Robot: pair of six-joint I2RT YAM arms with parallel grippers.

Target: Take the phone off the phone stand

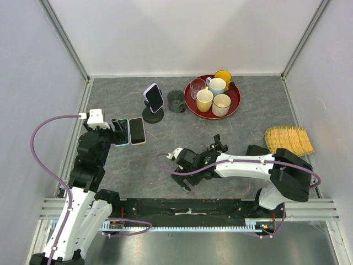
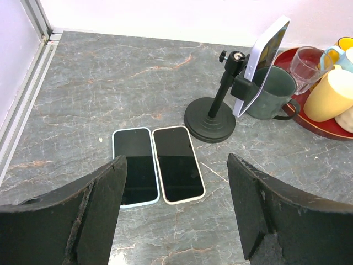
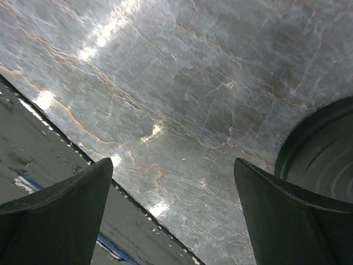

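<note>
Phone (image 2: pixel 266 61) in stand (image 2: pixel 209 120); left pincer (image 2: pixel 175 161) hovers spread.

I read no text, label, brand, number or sign on any surface in my three views.

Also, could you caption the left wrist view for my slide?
Open left gripper by two flat phones; third phone clamped in stand.

green mug (image 1: pixel 176 101) just beside red tray (image 1: pixel 236 98) of cups (image 1: pixel 204 100), bamboo mat (image 1: pixel 288 139) well apart.
</note>
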